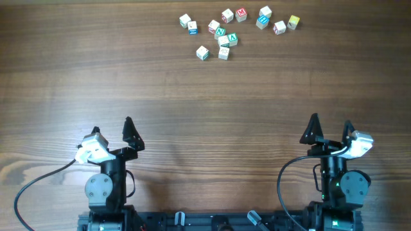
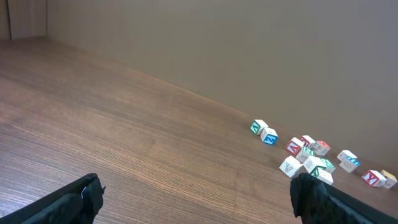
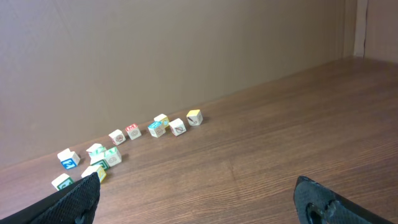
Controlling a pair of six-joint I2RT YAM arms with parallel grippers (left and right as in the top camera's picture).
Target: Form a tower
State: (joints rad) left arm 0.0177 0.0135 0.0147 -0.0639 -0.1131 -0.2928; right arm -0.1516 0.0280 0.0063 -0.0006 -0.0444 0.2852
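Overhead, letter cubes (image 1: 223, 40) clustered far across table (image 1: 192, 128), left end effector (image 1: 112, 124) and right end effector (image 1: 331, 119) wide

1. Brown wood-grain tabletop (image 1: 205, 122): fills my whole overhead view, grain running side to side, matte, with a faint pale sheen near the middle.
2. Plain taupe wall (image 2: 249, 50): rises from the table's far edge, unmarked.
3. Tan vertical side panel (image 3: 379, 28): meets that wall at my far right corner.
4. Light: soft, even; shadows faint.
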